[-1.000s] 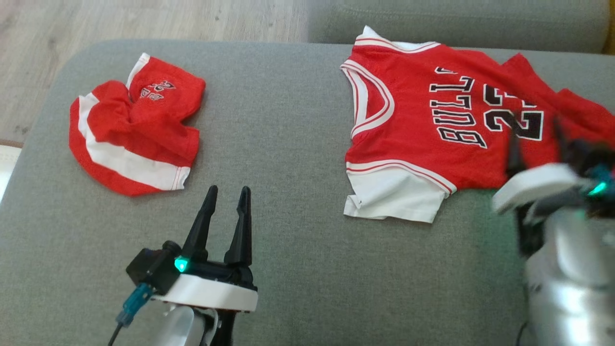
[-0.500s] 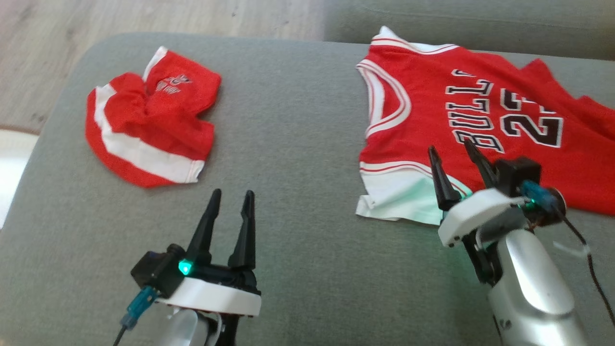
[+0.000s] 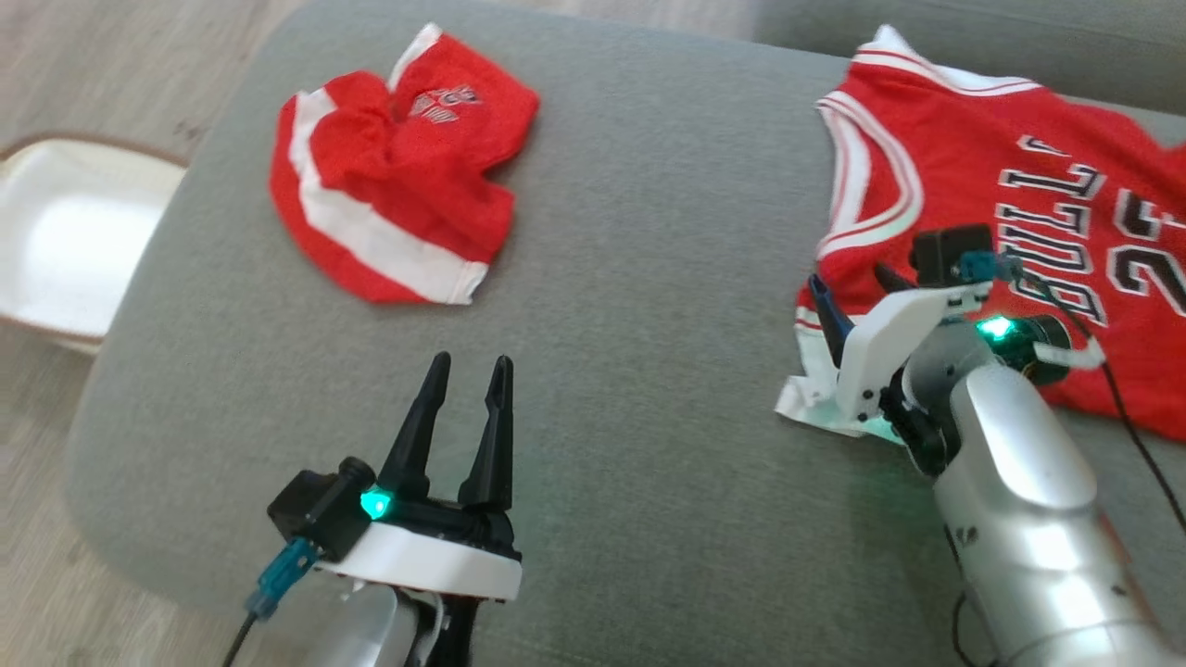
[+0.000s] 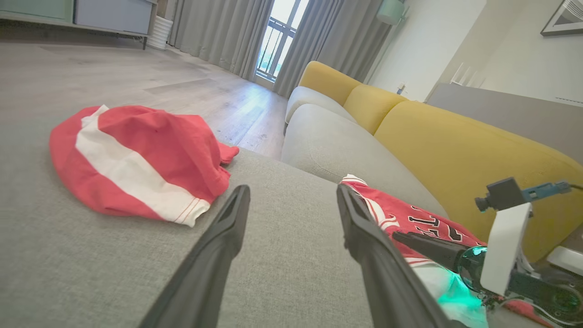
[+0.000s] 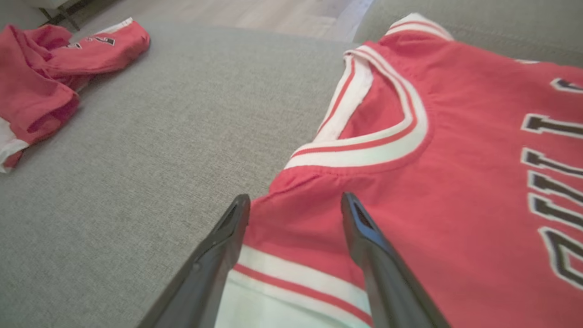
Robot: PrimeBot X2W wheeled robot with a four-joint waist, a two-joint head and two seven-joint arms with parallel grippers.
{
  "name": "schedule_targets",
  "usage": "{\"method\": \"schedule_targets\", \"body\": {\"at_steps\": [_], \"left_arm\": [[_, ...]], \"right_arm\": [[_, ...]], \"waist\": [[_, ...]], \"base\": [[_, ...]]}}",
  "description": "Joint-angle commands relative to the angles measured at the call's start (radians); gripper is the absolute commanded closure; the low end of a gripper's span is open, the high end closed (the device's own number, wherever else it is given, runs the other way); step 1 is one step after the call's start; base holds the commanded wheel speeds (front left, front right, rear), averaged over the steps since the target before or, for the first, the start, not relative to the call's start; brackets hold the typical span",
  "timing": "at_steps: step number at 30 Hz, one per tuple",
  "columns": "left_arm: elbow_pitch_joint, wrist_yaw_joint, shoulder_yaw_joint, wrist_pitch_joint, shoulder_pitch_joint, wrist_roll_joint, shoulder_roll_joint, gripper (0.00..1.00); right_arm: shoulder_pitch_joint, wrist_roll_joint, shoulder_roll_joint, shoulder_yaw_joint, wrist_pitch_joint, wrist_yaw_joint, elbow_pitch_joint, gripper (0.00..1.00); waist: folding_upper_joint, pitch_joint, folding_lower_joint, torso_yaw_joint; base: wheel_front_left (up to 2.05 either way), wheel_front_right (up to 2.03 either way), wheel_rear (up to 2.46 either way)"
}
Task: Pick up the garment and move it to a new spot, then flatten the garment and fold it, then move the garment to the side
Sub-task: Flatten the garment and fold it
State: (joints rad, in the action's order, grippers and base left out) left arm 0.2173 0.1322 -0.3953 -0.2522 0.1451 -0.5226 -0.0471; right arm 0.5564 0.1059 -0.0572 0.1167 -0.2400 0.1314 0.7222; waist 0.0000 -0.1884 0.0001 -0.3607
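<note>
Grey cushion [image 3: 649, 232] bearing shorts [image 3: 398, 195] and jersey [image 3: 973, 148]; left jaws wide, empty; right jaws wide at jersey's edge.

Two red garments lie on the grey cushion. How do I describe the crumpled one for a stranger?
Start at the wide grey cushion before the robot. On its far left part lies a bunched pair of red shorts. Unlike the jersey on the right, spread flat with black lettering, it is crumpled and has a broad white stripe.
</note>
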Motion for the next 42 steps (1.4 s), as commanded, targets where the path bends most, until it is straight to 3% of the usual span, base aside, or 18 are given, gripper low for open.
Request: {"method": "schedule_targets", "body": {"at_steps": [1, 8, 9, 10, 11, 24, 30, 31, 32, 37, 42], "left_arm": [[-0.031, -0.002, 0.016, -0.01, 0.04, -0.013, -0.003, 0.0], [-0.032, -0.002, 0.0, -0.01, 0.052, -0.032, -0.003, 0.0], [-0.033, -0.002, -0.002, -0.01, 0.053, -0.034, -0.003, 0.0], [-0.033, -0.002, -0.004, -0.01, 0.055, -0.037, -0.003, 0.0], [-0.034, -0.002, -0.006, -0.01, 0.056, -0.039, -0.003, 0.0], [-0.034, -0.002, -0.028, -0.01, 0.068, -0.056, -0.003, 0.0], [-0.03, -0.002, -0.036, -0.01, 0.075, -0.057, -0.003, 0.0], [-0.03, -0.002, -0.034, -0.01, 0.074, -0.057, -0.003, 0.0], [-0.03, -0.002, -0.033, -0.01, 0.073, -0.057, -0.003, 0.0], [-0.027, -0.002, -0.018, -0.01, 0.063, -0.053, -0.003, 0.0], [-0.028, -0.002, 0.007, -0.01, 0.058, -0.031, -0.003, 0.0]], "right_arm": [[0.06, 0.018, 0.007, 0.011, -0.022, -0.001, 0.015, 0.0], [0.144, -0.037, 0.007, -0.03, -0.068, -0.001, 0.178, 0.0], [0.153, -0.044, 0.007, -0.038, -0.069, -0.001, 0.195, 0.1], [0.163, -0.051, 0.007, -0.041, -0.066, -0.001, 0.209, 0.91], [0.173, -0.058, 0.007, -0.039, -0.06, -0.001, 0.22, 1.0], [0.346, 0.058, 0.007, -0.017, 0.146, -0.001, 0.289, 1.0], [0.436, 0.026, 0.007, -0.03, 0.241, -0.001, 0.38, 1.0], [0.448, 0.002, 0.007, -0.036, 0.252, -0.001, 0.399, 0.34], [0.456, -0.016, 0.007, -0.042, 0.247, -0.001, 0.423, 0.0], [0.473, -0.033, 0.007, -0.03, 0.253, -0.001, 0.486, 0.0], [0.451, -0.014, 0.007, 0.04, 0.276, -0.001, 0.5, 0.0]], "waist": [[0.0, -0.017, -0.0001, -0.034], [0.0, -0.041, -0.0001, -0.08], [0.0, -0.045, -0.0001, -0.085], [0.0, -0.048, -0.0001, -0.088], [0.0, -0.052, -0.0001, -0.092], [0.0, -0.068, -0.0001, -0.117], [0.0, -0.065, -0.0001, -0.133], [0.0, -0.065, -0.0001, -0.134], [0.0, -0.064, -0.0001, -0.135], [0.0, -0.051, -0.0001, -0.119], [0.0, -0.022, -0.0001, -0.056]], "base": [[0.0, 0.0, 0.0], [0.0, 0.0, 0.0], [0.0, 0.0, 0.0], [0.0, 0.0, 0.0], [0.0, 0.0, 0.0], [0.0, 0.0, 0.0], [0.0, 0.0, 0.0], [0.0, 0.0, 0.0], [0.0, 0.0, 0.0], [0.0, 0.0, 0.0], [0.0, 0.0, 0.0]]}}
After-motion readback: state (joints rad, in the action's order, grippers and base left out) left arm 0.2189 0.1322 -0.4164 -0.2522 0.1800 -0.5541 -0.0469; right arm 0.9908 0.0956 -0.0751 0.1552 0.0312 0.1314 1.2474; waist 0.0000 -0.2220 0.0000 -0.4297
